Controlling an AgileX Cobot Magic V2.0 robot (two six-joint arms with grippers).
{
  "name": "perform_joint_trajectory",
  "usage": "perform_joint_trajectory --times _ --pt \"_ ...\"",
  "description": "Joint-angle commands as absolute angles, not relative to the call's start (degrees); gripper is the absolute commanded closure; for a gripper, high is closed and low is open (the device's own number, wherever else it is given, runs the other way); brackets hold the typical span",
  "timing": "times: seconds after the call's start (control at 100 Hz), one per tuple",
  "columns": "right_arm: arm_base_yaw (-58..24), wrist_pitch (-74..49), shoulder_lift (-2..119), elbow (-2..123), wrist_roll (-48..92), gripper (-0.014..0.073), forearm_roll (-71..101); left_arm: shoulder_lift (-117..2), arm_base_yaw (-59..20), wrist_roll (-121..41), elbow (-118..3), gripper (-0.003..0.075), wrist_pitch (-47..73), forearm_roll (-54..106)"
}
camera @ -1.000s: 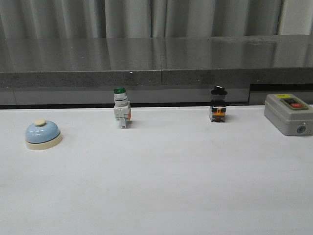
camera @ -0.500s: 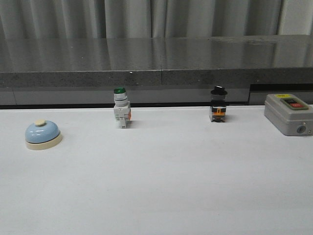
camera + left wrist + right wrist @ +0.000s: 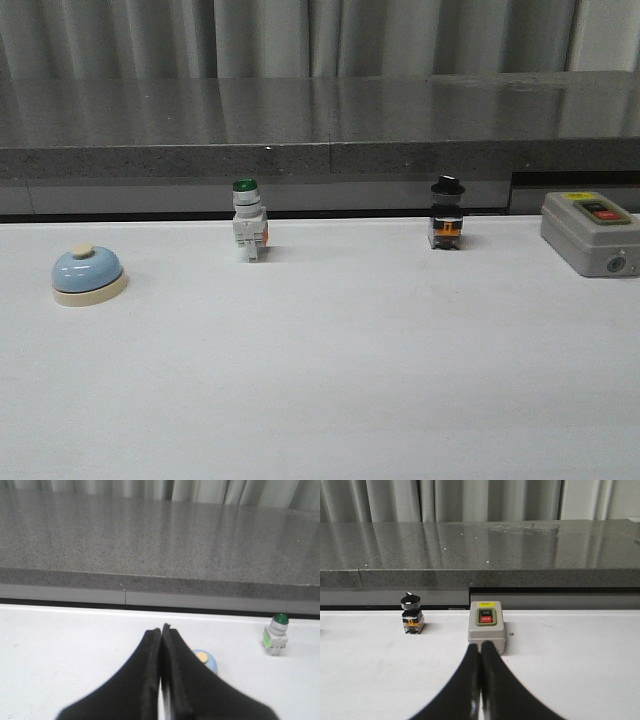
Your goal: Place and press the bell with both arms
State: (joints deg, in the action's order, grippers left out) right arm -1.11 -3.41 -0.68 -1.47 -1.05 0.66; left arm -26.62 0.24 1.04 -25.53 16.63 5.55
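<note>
The bell (image 3: 88,275), light blue with a cream base and button, sits on the white table at the far left. In the left wrist view the bell (image 3: 206,660) peeks out beside my left gripper (image 3: 160,630), whose black fingers are pressed together with nothing between them. My right gripper (image 3: 480,647) is likewise shut and empty, its tips in front of the grey box (image 3: 486,630). Neither arm shows in the front view.
A green-capped white switch (image 3: 248,234) and a black-knobbed switch (image 3: 447,215) stand near the table's back edge. The grey box with red and green buttons (image 3: 590,234) sits at the back right. A dark stone ledge (image 3: 320,140) runs behind the table.
</note>
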Motion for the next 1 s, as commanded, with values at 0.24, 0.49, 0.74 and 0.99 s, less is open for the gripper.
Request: perform_joint_trajectory --times 0.24,0.49,0.74,0.99 --pt "-0.8 0.9 -1.3 -0.7 -0.9 0.0662 0.0 -43.8 -0.4 -2.6 -36.4 0.0456 13.1 6.0" --pt "-0.8 0.9 -1.3 -0.7 -0.9 0.0662 0.0 -54.0 -0.4 -2.6 -42.4 0.0052 13.7 6.0" --pt "-0.8 0.9 -1.3 -0.7 -0.9 0.0662 0.0 -65.2 -1.1 -2.6 -49.4 0.0051 19.2 9.6" --pt "-0.8 0.9 -1.3 -0.7 -0.9 0.0662 0.0 -77.2 -6.4 -2.6 -58.4 0.0051 29.6 8.8"
